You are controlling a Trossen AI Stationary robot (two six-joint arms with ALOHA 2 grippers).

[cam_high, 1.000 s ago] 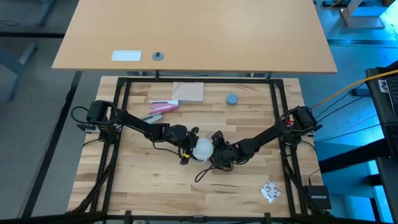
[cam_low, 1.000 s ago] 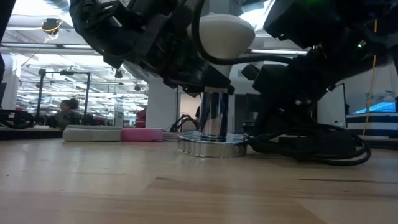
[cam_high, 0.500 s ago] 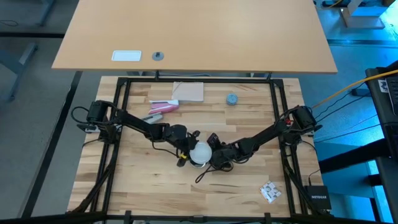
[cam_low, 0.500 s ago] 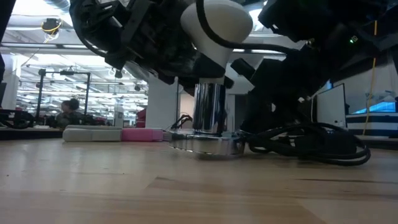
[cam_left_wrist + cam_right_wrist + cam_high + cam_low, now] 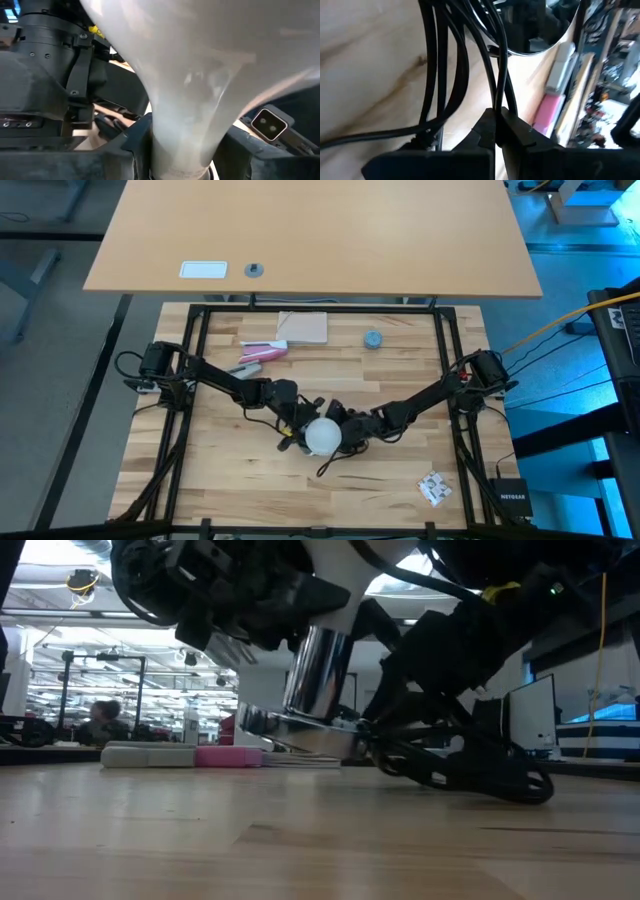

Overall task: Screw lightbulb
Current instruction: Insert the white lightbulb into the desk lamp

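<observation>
Left gripper [image 5: 291, 423] closed on lightbulb [image 5: 322, 436] neck at table centre, arm stretched low; bulb likely light, smooth, fragile (hold by taper, gently). Socket [image 5: 310, 675] tilted, base lifted. Right gripper [image 5: 345, 430] low beside it, pinched shut on black cord [image 5: 465, 65]

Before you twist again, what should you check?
1. Left pincer shut on the lightbulb: ok.
2. Socket flat on the table: not ok, it tilts with its whole base lifted.
3. Right pincer gripping the black cord: ok.
4. Bulb's screw end seated straight in the socket: cannot tell, the joint is hidden.
5. Pink thing clear of the arms: ok, it lies apart behind.
</observation>
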